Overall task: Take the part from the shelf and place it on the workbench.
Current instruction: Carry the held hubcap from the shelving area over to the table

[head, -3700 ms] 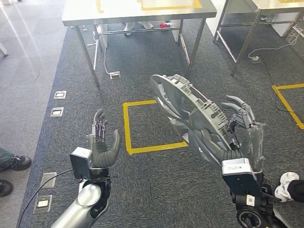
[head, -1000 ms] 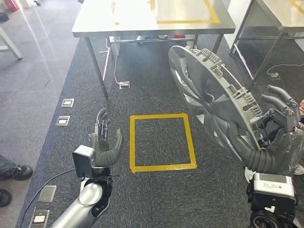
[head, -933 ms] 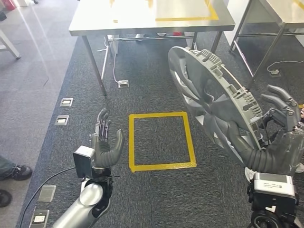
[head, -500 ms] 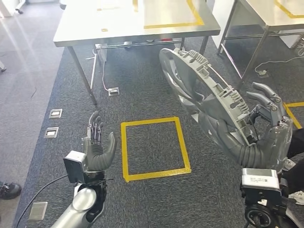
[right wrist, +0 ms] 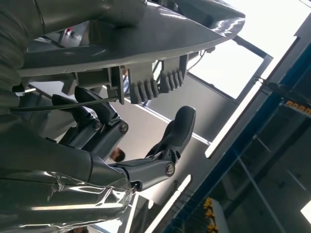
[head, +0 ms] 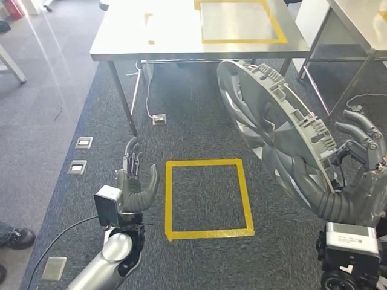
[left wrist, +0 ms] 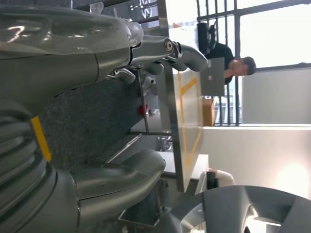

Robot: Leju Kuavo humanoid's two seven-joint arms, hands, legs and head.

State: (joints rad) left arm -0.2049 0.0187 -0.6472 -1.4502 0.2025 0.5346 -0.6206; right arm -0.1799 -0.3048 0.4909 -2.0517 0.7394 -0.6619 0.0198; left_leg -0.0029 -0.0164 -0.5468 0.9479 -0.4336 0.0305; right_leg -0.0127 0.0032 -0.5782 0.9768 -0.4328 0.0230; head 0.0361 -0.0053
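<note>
Now right hand fingers clamp the part; left hand fingers apart.

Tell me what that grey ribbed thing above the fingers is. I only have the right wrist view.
Observer: In the head view it is a large round grey part, like a wheel cover. The right hand holds it by its lower edge, tilted.
Operator: Is it on the workbench yet?
Observer: No. It is held in the air in front of the steel workbench, whose top has a yellow taped rectangle with nothing in it.
Operator: Is the other hand helping?
Observer: No. The left hand is apart from the part, fingers spread, holding nothing. It is raised beside a yellow taped square on the carpet.
</note>
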